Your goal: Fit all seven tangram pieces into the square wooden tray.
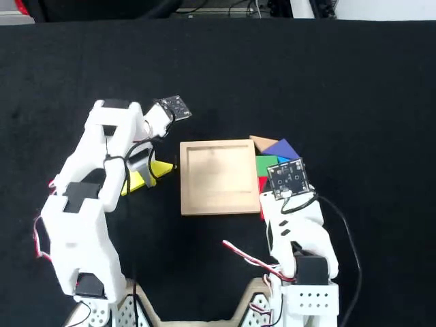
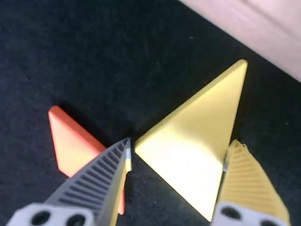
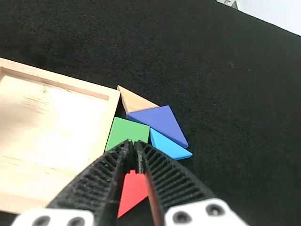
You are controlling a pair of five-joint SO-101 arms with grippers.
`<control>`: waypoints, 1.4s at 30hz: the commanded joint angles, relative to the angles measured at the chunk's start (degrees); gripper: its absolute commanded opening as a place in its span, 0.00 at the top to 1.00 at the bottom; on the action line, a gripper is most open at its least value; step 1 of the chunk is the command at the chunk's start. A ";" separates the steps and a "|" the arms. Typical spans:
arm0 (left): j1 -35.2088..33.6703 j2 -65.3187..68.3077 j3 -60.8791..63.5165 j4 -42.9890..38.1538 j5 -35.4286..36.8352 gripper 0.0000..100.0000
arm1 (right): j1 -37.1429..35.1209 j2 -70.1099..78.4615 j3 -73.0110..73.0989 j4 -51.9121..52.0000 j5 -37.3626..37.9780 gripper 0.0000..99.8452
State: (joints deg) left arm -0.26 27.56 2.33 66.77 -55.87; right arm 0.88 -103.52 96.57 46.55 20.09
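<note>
Left end effector, spread wide, straddles the flat yellow wooden triangle lying left of centre in the high view beside the empty square wooden tray, prob. lined up to grab it; right end effector hangs clenched, empty, by the tray's right edge.

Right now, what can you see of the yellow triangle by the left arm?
The yellow triangle is a smooth, flat piece lying on the black cloth, outside the wooden tray, one tip pointing toward it without touching. The open left end effector straddles it; contact is unclear. An orange piece lies beside it.
</note>
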 commanded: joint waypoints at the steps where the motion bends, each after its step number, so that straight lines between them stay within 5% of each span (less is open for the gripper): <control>1: 0.75 3.60 -6.02 4.22 -0.70 0.70 | -0.79 -2.33 0.04 0.18 0.44 0.98; 16: 0.84 2.73 -6.81 4.84 -3.78 0.84 | -0.79 -2.33 0.04 0.18 0.44 0.98; 29: 3.82 -19.78 -6.64 16.35 -3.60 0.84 | 5.27 -2.86 0.04 -2.02 -3.34 0.98; 35: 14.73 -26.37 -4.62 20.04 2.37 0.84 | 14.68 -2.86 0.04 -6.24 -10.64 0.98; 42: 29.93 -25.32 6.64 3.25 8.26 0.84 | 21.27 -2.95 0.04 -7.21 -14.15 0.98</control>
State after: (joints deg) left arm 22.07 3.47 4.88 79.60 -51.30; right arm 20.13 -103.52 96.57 41.01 6.64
